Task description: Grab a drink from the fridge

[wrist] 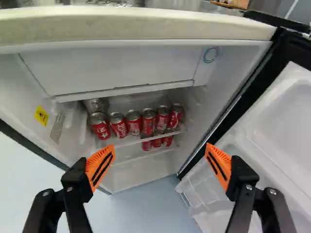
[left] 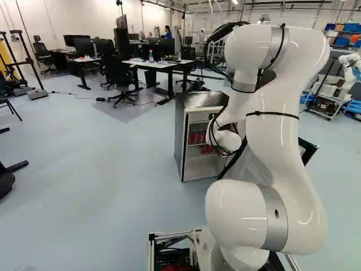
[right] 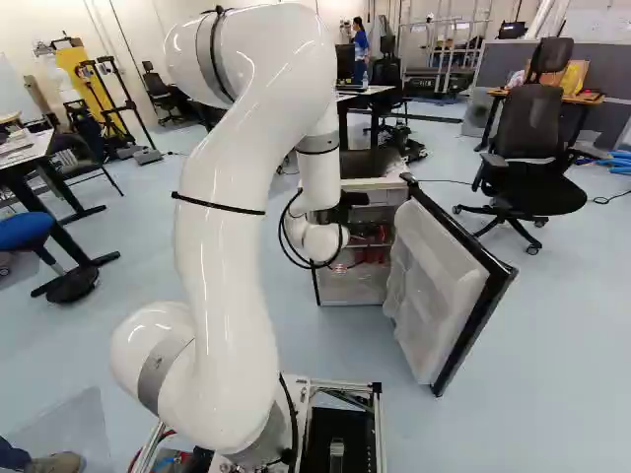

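In the right base view the gripper [right: 347, 203] shows only in part, dark beside the white wrist at the fridge's front. The wrist view has the gripper [wrist: 159, 166] wide open, its orange pads far apart with nothing between them. Ahead of it stands the fridge [wrist: 121, 70], also seen in the left base view as a fridge [left: 180, 135], its door [wrist: 272, 141] swung open. Red drink cans [wrist: 119, 125] stand in a row on an upper shelf, with a silver-topped can behind at one end. More red cans [wrist: 157, 142] show on the level below.
The open door [right: 444, 286] juts out toward the base, right of the arm. Its black edge and shelves lie close beside one finger in the wrist view. Office chairs [right: 527, 148] and desks [left: 152, 64] stand farther off. Another robot [left: 350, 70] is at the far right.
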